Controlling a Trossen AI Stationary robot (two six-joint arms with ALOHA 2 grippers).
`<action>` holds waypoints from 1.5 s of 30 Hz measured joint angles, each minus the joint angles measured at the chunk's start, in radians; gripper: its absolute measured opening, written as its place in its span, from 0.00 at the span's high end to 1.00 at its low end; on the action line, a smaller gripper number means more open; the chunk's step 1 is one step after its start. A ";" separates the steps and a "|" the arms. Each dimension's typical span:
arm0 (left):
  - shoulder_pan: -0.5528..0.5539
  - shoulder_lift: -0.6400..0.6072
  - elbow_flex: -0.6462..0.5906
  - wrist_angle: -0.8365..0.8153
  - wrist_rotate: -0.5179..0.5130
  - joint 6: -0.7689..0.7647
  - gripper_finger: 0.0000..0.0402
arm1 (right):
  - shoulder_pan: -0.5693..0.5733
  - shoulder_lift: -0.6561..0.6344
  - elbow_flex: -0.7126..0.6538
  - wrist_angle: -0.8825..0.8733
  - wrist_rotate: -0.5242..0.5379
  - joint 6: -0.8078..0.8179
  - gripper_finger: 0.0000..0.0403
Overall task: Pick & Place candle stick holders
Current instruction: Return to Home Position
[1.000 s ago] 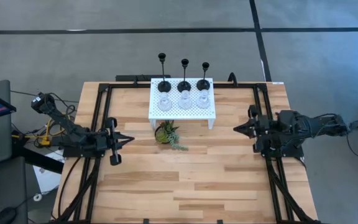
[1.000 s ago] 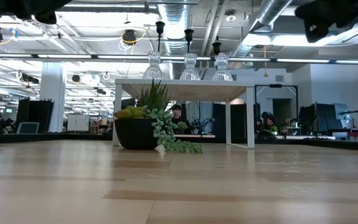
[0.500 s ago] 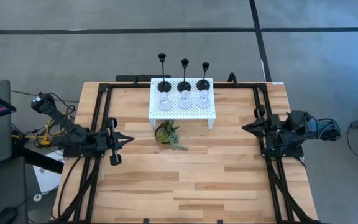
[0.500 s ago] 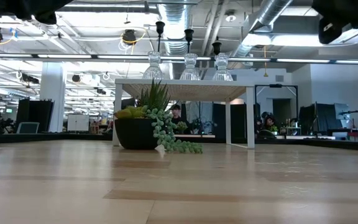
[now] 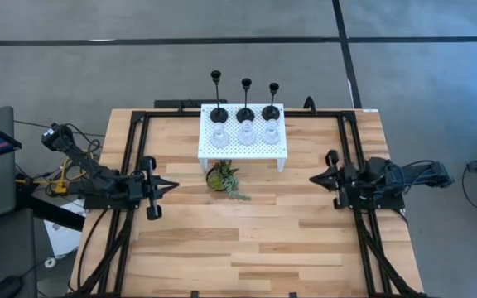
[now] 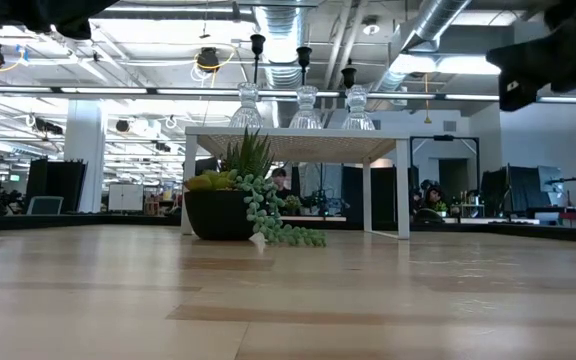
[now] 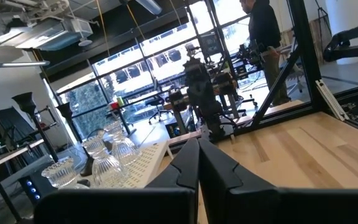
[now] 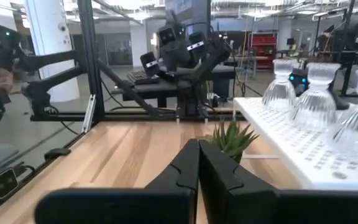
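1. White stand (image 5: 278,150), 12 o'clock on table (image 5: 222,248): 3 black holders (image 5: 245,113) in rear row, 3 glass holders (image 5: 245,135) in front row.
2. Left gripper (image 5: 172,187), 9 o'clock: fingers together.
3. Right gripper (image 5: 313,177), 3 o'clock: fingers together.

Grey concrete floor (image 5: 139,74), dark lines (image 5: 222,40) across it, light wood table (image 5: 222,240) in the middle. Open office behind: exposed ducts (image 6: 433,20), strip lights (image 6: 168,92) on, white column (image 6: 85,150), desks with monitors (image 6: 508,190). Big glazed wall (image 7: 135,68), daylight outside. Person (image 7: 265,37) standing beyond the table.
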 joint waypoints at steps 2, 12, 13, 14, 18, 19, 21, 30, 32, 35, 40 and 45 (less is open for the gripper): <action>0.000 0.000 0.000 0.000 0.000 0.000 0.99 | 0.000 0.000 -0.039 0.048 -0.017 0.000 1.00; 0.000 0.000 0.000 -0.003 0.000 0.000 0.99 | 0.000 0.000 -0.082 0.119 -0.081 0.008 1.00; 0.000 0.000 0.000 -0.003 0.000 0.000 0.99 | 0.000 0.000 -0.082 0.110 -0.081 0.007 1.00; 0.000 0.000 0.000 -0.003 0.000 0.000 0.99 | 0.000 0.000 -0.083 0.095 -0.081 0.007 1.00; 0.000 0.000 0.000 -0.003 0.000 0.000 0.99 | 0.000 0.000 -0.083 0.046 -0.082 -0.015 1.00; 0.000 0.000 0.000 -0.003 0.000 0.000 0.99 | 0.000 0.001 -0.083 0.046 -0.084 -0.016 1.00; 0.000 0.000 0.000 -0.003 0.000 0.000 0.99 | 0.000 0.002 -0.083 0.043 -0.099 -0.017 1.00; 0.000 0.000 0.000 -0.003 0.000 0.000 0.99 | 0.000 0.002 -0.083 0.043 -0.103 -0.019 1.00; 0.000 0.000 0.000 -0.003 0.000 0.000 0.99 | -0.001 0.002 -0.084 0.043 -0.103 -0.012 1.00; 0.000 0.000 0.000 0.000 0.000 0.000 0.99 | -0.001 0.002 -0.084 0.043 -0.102 0.007 1.00; 0.000 0.000 0.000 0.002 0.000 0.000 0.99 | -0.001 0.002 -0.084 0.043 -0.102 0.008 1.00; 0.000 0.000 0.000 0.002 -0.001 0.000 0.99 | -0.001 0.002 -0.084 0.043 -0.102 0.010 1.00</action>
